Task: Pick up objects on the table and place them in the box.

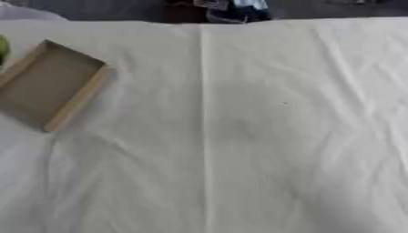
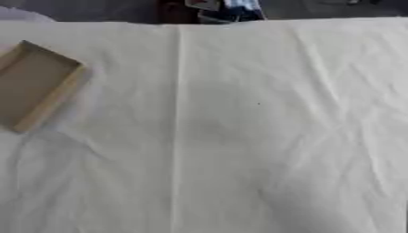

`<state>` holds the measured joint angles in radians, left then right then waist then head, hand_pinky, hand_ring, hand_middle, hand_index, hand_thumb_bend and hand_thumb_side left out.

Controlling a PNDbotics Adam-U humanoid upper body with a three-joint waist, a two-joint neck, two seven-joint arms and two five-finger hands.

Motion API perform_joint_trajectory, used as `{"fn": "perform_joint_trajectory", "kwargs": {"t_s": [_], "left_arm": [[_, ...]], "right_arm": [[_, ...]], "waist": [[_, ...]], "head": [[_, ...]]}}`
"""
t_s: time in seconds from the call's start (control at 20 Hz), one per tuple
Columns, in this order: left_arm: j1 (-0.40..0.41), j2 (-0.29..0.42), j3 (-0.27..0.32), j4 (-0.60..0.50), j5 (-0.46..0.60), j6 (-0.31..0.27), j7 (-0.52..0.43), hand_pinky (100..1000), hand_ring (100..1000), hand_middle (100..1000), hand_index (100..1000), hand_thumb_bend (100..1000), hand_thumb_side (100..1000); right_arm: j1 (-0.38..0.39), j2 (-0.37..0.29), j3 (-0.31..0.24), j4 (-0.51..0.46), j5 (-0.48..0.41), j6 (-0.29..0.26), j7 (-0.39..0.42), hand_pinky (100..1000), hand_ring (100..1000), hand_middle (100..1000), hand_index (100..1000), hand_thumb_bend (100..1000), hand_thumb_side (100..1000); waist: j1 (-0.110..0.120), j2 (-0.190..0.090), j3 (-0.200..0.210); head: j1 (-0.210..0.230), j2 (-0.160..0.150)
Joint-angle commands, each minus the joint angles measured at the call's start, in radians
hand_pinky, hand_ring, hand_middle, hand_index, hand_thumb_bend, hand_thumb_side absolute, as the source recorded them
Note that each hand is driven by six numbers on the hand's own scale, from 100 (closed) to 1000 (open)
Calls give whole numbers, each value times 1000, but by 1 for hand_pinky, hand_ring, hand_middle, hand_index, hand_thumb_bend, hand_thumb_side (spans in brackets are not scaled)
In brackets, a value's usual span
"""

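Cardboard box [image 1: 76,99] (tilted) on tablecloth [image 1: 263,136]

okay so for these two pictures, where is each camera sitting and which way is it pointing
Left eye view: in the head, looking down at the white cloth; box at left, a green thing at the edge; no hands show.
Right eye view: beside it, same downward look; box further left, no hands.
Shared: cloth, box, dark clutter at the far edge.
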<state>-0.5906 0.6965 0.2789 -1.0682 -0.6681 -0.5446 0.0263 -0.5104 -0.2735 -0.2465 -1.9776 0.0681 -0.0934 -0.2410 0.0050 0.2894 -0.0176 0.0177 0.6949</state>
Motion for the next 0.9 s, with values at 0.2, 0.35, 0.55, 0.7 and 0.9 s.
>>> {"fn": "perform_joint_trajectory", "kwargs": {"t_s": [0.2, 0.35, 0.55, 0.7, 0.9], "left_arm": [[2, 62, 17, 40, 12, -59, 36, 142, 310, 359, 460, 100, 100], [1, 62, 20, 36, 27, -79, 47, 130, 300, 350, 447, 100, 100], [-12, 61, 23, 4, 35, -84, 57, 124, 296, 345, 438, 100, 100], [-34, 52, 14, -45, 34, -85, 45, 126, 298, 346, 439, 117, 100], [-94, 21, -16, -119, 9, -51, -8, 128, 302, 350, 442, 148, 100]], "right_arm": [[-12, -24, -6, -16, 4, 0, -4, 728, 726, 610, 738, 100, 447], [-11, -23, -6, -16, 3, 0, -4, 728, 726, 610, 738, 100, 451], [-11, -23, -5, -15, 3, 0, -3, 728, 726, 611, 738, 100, 452], [-10, -23, -4, -15, 2, 0, -2, 728, 726, 610, 738, 100, 452], [-9, -20, -1, -15, 1, 0, 1, 728, 726, 611, 738, 100, 453]], "waist": [[2, -16, 0], [2, -16, 0], [3, -17, 1], [3, -18, 1], [3, -21, 0]], "head": [[-9, 9], [-11, 10], [-16, 13], [-18, 17], [-13, 24]]}}
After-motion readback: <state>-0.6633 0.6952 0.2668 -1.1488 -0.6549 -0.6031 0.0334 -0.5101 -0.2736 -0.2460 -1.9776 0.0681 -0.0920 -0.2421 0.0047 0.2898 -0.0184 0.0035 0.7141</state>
